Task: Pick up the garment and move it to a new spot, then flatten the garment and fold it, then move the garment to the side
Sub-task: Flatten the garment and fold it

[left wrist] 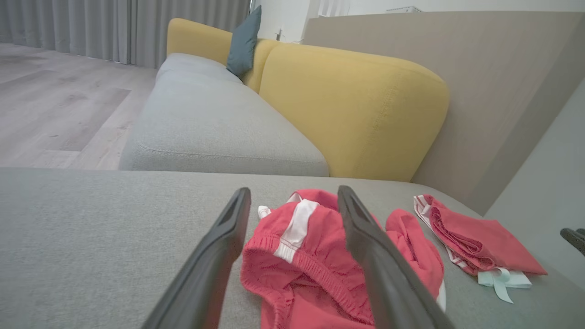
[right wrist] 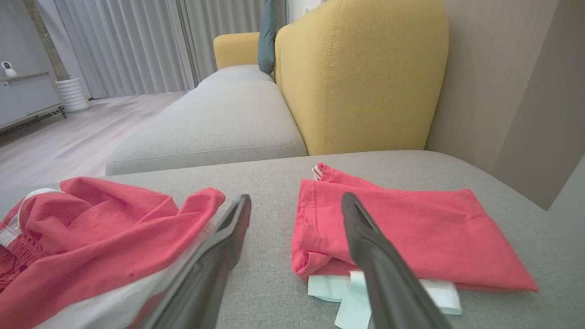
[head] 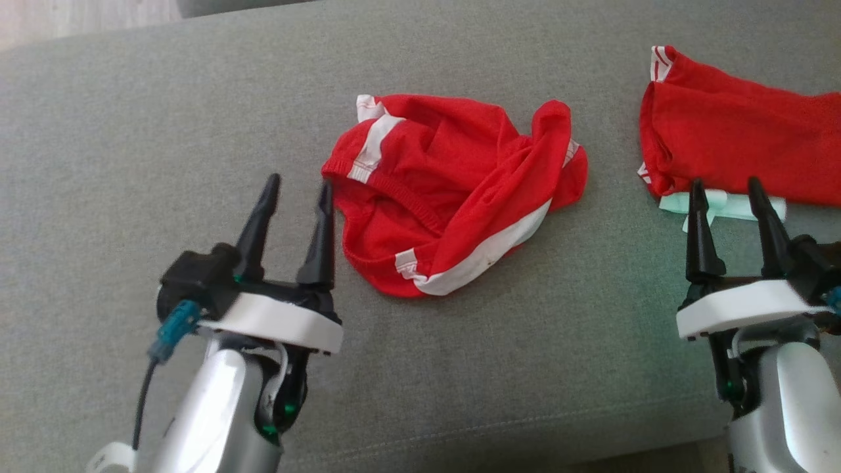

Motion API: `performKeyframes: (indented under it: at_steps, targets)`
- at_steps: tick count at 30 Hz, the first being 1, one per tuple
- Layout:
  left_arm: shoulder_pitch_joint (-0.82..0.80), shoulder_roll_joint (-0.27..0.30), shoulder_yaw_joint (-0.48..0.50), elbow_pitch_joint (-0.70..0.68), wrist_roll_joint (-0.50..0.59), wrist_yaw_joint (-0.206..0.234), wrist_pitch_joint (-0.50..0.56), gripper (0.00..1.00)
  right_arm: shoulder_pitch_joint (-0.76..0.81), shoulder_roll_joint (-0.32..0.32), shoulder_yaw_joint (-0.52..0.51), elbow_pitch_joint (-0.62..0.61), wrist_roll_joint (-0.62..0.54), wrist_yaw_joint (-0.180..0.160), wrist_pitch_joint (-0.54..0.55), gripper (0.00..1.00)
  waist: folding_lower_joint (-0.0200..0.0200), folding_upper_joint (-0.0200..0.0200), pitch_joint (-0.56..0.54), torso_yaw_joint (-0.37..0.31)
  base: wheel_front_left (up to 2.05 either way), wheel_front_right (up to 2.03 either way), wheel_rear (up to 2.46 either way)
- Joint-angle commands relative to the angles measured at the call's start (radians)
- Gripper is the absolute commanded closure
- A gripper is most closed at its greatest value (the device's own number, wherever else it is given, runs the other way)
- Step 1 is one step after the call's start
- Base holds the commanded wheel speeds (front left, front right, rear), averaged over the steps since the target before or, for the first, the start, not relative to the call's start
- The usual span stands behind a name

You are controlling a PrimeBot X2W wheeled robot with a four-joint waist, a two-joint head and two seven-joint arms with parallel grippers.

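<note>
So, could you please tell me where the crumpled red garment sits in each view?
Head view: crumpled red garment at centre.
Left wrist view: bottom centre.
Right wrist view: lower left.
Shared landmark: the folded red garment, to its right in all three.

Open cushion (head: 614, 223) lies between crumpled garment (head: 453, 190) and folded pile (head: 736, 138).

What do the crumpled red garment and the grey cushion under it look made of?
Crumpled red garment: thin, soft knit fabric, maybe cotton or polyester; matte, limp folds, gathered elastic waistband.
Grey cushion: woven upholstery cloth, matte, fine flecked weave, stitched seam near the front edge.
</note>
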Motion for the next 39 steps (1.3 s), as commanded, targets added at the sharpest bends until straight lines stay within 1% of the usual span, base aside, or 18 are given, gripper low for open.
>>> performKeyframes:
  at_steps: [1, 3, 7, 9, 13, 16, 18, 25, 33, 39]
  targets:
    - [-0.035, 0.007, 0.019, -0.022, 0.015, -0.013, -0.012, 0.0, -0.013, -0.002, 0.028, -0.045, 0.02, 0.004, 0.0, 0.0, 0.0, 0.0, 0.008, -0.006, 0.0, 0.0, 0.0]
    - [-0.046, 0.007, 0.003, -0.006, 0.026, -0.027, -0.012, 0.0, -0.011, -0.002, 0.027, -0.05, 0.029, 0.004, 0.002, 0.0, 0.0, 0.0, 0.012, -0.01, 0.0, 0.0, 0.0]
    - [-0.073, 0.008, -0.054, 0.047, 0.049, -0.076, -0.011, 0.0, -0.009, -0.002, 0.025, -0.052, 0.036, 0.004, 0.002, 0.0, 0.0, 0.0, 0.017, -0.017, 0.0, 0.0, 0.0]
    - [-0.087, 0.012, -0.092, 0.077, 0.055, -0.097, 0.008, 0.0, -0.008, -0.002, 0.025, -0.05, 0.038, 0.004, 0.001, 0.0, 0.0, 0.0, 0.019, -0.019, 0.0, 0.0, 0.0]
    - [-0.118, 0.031, -0.154, 0.122, 0.07, -0.12, 0.049, 0.0, -0.009, -0.002, 0.027, -0.043, 0.042, 0.004, 0.0, 0.0, 0.0, 0.0, 0.022, -0.022, 0.0, 0.0, 0.0]
    - [-0.133, 0.041, -0.174, 0.144, 0.08, -0.123, 0.074, 0.0, -0.009, -0.002, 0.03, -0.039, 0.043, 0.004, -0.002, 0.0, 0.0, 0.0, 0.024, -0.023, 0.0, 0.0, 0.0]
    - [-0.159, 0.067, -0.209, 0.177, 0.117, -0.126, 0.121, 0.0, -0.012, -0.002, 0.034, -0.033, 0.046, 0.004, -0.004, 0.0, 0.0, 0.0, 0.025, -0.027, 0.0, 0.0, 0.0]
    - [-0.201, 0.124, -0.28, 0.211, 0.157, -0.135, 0.194, 0.0, -0.014, -0.002, 0.037, -0.022, 0.051, 0.004, -0.01, 0.0, 0.0, 0.0, 0.03, -0.033, 0.0, 0.0, 0.0]
    - [-0.255, 0.174, -0.362, 0.235, 0.165, -0.141, 0.25, 0.0, -0.022, -0.002, 0.046, -0.013, 0.055, 0.004, -0.015, 0.0, 0.0, 0.0, 0.038, -0.043, 0.0, 0.0, 0.0]
    - [-0.28, 0.2, -0.399, 0.25, 0.147, -0.142, 0.269, 0.0, -0.023, -0.002, 0.051, -0.005, 0.054, 0.004, -0.016, 0.0, 0.0, 0.0, 0.041, -0.054, 0.0, 0.0, 0.0]
